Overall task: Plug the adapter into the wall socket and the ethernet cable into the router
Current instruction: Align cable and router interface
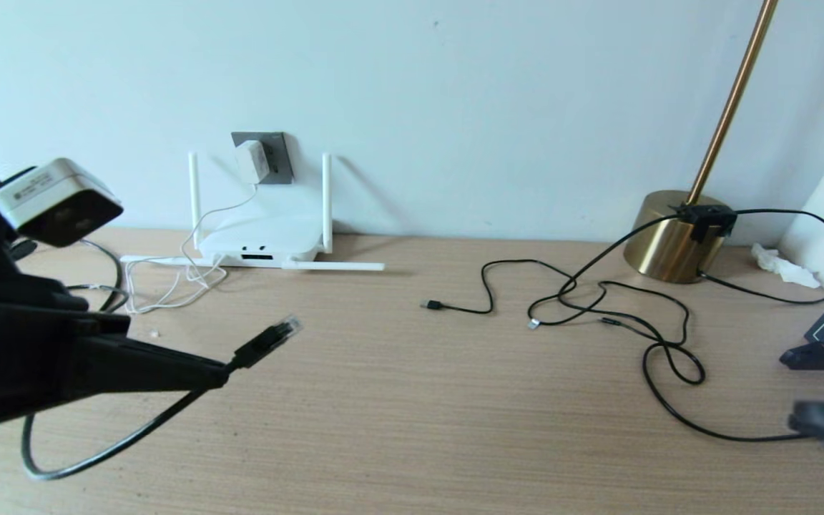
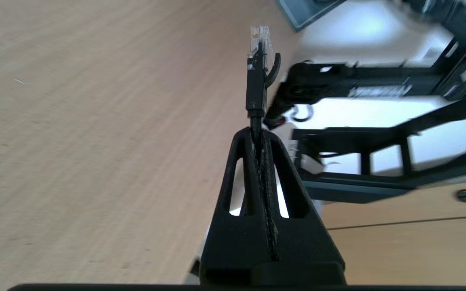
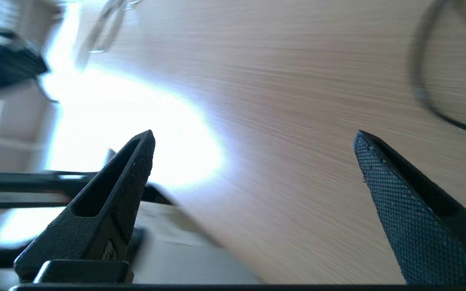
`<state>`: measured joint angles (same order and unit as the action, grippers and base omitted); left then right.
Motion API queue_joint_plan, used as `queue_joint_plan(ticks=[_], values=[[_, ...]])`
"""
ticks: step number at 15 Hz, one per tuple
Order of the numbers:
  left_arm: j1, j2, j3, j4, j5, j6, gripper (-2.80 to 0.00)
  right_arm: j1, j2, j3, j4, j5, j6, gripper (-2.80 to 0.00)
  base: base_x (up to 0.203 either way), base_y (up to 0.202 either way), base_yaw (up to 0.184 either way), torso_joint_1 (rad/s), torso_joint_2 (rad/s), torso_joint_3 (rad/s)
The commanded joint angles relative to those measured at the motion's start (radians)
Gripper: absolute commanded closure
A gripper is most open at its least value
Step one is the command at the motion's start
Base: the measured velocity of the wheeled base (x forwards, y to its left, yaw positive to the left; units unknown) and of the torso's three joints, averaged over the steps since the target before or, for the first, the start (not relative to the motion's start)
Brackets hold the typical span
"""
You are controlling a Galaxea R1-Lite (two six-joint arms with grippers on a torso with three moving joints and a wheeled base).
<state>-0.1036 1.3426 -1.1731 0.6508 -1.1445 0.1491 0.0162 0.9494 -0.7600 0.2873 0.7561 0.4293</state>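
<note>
The white adapter (image 1: 249, 162) sits in the dark grey wall socket (image 1: 277, 159), and its thin white cord hangs down to the router (image 1: 260, 243). That flat white router rests against the wall, two antennas upright and two lying on the table. My left gripper (image 1: 220, 373) (image 2: 259, 131), low at the left, is shut on the black ethernet cable (image 1: 263, 342). The cable's clear plug (image 2: 259, 38) sticks out past the fingertips, in front of the router and apart from it. At the right edge my right gripper (image 1: 788, 390) (image 3: 253, 137) is open over bare table.
A brass lamp base (image 1: 673, 239) stands at the back right, with black USB-tipped cables (image 1: 598, 307) looping across the table in front of it. A crumpled tissue (image 1: 784, 266) lies in the corner. The white cord (image 1: 169, 286) piles up left of the router.
</note>
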Motion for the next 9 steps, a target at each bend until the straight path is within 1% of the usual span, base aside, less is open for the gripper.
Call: queue_joint_plan(ticks=[1, 3, 4, 5, 6, 7, 8, 9], values=[[-0.043, 0.024, 0.004, -0.055, 0.073, 0.002, 0.00, 0.018, 0.259, -0.100, 0.004, 0.065, 0.077, -2.80, 0.000, 0.000, 0.000, 0.000, 0.00, 0.000], [-0.113, 0.055, 0.024, -0.205, 0.204, 0.031, 0.00, 0.065, 0.424, -0.244, 0.009, 0.135, 0.209, -2.80, 0.000, 0.000, 0.000, 0.000, 0.00, 0.000], [-0.163, 0.065, 0.036, -0.288, 0.273, 0.048, 0.00, 0.101, 0.487, -0.328, 0.015, 0.159, 0.280, -2.80, 0.000, 0.000, 0.000, 0.000, 0.00, 0.000], [-0.228, 0.076, 0.048, -0.369, 0.356, 0.065, 0.00, 0.143, 0.529, -0.401, 0.033, 0.175, 0.344, -2.80, 0.000, 0.000, 0.000, 0.000, 0.00, 0.000], [-0.283, 0.088, 0.062, -0.434, 0.449, 0.093, 0.00, 0.178, 0.554, -0.461, 0.066, 0.184, 0.382, -2.80, 0.000, 0.000, 0.000, 0.000, 0.00, 0.000], [-0.335, 0.102, 0.092, -0.486, 0.552, 0.164, 0.00, 0.220, 0.570, -0.516, 0.110, 0.195, 0.403, -2.80, 0.000, 0.000, 0.000, 0.000, 0.00, 0.000], [-0.381, 0.110, 0.123, -0.516, 0.612, 0.216, 0.00, 0.253, 0.575, -0.539, 0.135, 0.223, 0.415, -2.80, 0.000, 0.000, 0.000, 0.000, 0.00, 0.000], [-0.428, 0.121, 0.134, -0.548, 0.656, 0.232, 0.00, 0.274, 0.578, -0.543, 0.140, 0.251, 0.418, -2.80, 0.000, 0.000, 0.000, 0.000, 0.00, 0.000]])
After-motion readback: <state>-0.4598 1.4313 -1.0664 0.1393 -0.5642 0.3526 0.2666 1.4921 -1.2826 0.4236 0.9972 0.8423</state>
